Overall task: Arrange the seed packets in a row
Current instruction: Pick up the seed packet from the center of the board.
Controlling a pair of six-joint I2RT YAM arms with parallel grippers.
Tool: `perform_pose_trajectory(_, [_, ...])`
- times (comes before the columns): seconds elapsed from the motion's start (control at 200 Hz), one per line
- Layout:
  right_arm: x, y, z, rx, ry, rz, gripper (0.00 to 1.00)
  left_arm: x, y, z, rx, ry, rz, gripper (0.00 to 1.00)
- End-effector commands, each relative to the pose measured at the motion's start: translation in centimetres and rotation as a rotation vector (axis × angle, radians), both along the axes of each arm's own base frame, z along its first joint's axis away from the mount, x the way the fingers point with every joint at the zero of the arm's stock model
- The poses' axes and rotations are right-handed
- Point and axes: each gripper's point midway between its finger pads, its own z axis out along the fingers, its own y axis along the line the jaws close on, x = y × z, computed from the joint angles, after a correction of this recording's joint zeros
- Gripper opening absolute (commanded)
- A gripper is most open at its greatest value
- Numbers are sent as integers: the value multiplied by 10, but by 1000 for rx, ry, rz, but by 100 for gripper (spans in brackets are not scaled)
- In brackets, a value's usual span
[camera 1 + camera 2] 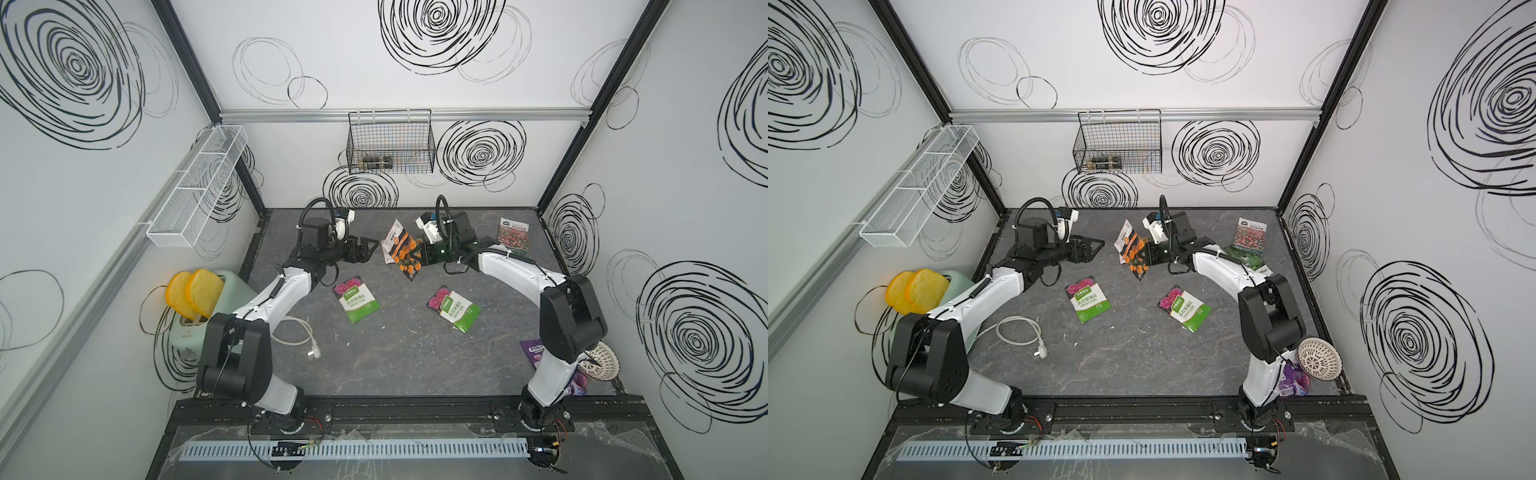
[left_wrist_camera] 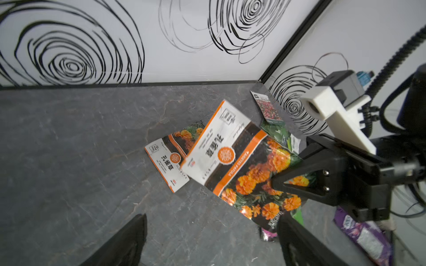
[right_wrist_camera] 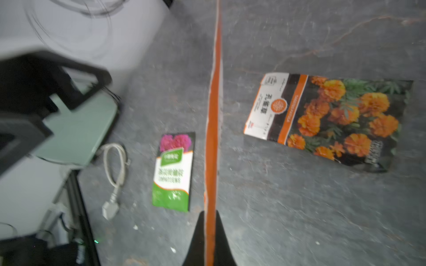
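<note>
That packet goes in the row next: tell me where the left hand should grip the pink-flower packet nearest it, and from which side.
Take the green-white packet by its pink-flower short end, the end nearest the open left hand, coming down from above. It lies flat on the table with nothing touching it, so probably only that thin edge offers a pinch.

A broad bare stretch of the grey tabletop (image 1: 395, 382) is seen across the lower middle of both top views. It is bounded above by the left green-white packet (image 1: 356, 302) and the right green-white packet (image 1: 454, 308), at left by a white cable (image 1: 311, 354), at lower right by a purple pouch (image 1: 532, 352). The gap between the left gripper (image 1: 368, 250) and the right gripper (image 1: 417, 257) is blocked by the orange-flower packet (image 1: 406, 262) clamped in the latter.
</note>
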Motion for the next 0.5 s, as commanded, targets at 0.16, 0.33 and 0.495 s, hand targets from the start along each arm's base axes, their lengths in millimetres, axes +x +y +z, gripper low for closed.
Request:
perform_pose_trajectory(0.16, [-61, -13, -27, -374, -125, 233, 0, -20, -20, 10, 245, -387, -282, 94])
perform_pose_trajectory(0.33, [-67, -14, -12, -386, -212, 238, 0, -44, -34, -4, 297, -449, -415, 93])
perform_pose_trajectory(0.495, [-71, -8, 9, -338, -263, 259, 0, -65, -49, -5, 314, -500, -523, 92])
